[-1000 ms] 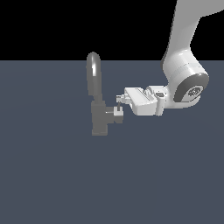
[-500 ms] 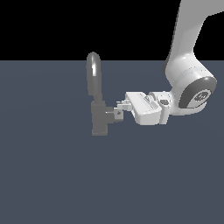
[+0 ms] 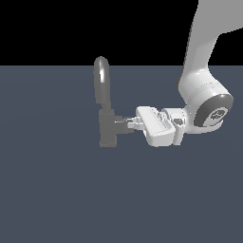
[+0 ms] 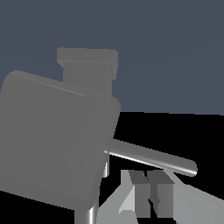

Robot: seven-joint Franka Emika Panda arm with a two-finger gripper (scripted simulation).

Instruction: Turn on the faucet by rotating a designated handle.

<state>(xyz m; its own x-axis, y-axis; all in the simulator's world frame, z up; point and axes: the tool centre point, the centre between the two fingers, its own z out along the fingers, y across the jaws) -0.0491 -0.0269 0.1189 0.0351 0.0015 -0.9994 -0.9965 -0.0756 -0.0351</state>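
Note:
The faucet [image 3: 108, 129] is a grey blocky body with a tall arched spout [image 3: 101, 83], standing on the dark floor. Its handle [image 3: 120, 124] is a short dark stub sticking out of the body toward the exterior view's right. My gripper [image 3: 130, 124] is level with the handle, its fingertips at the stub's outer end. In the wrist view a grey faucet block [image 4: 57, 140] looms close. The handle's thin lever pin [image 4: 153, 158] juts from it just beyond my gripper [image 4: 150, 192]. The fingers [image 4: 161, 194] are pressed together with nothing between them.
The white arm [image 3: 204, 104] comes down from the exterior view's upper right. The flat blue-grey floor [image 3: 57, 199] stretches all around the faucet, with a black background beyond it.
My gripper has moved down from above the handle's level to the stub's height. The arm's wrist has dropped with it. The faucet has not visibly moved.

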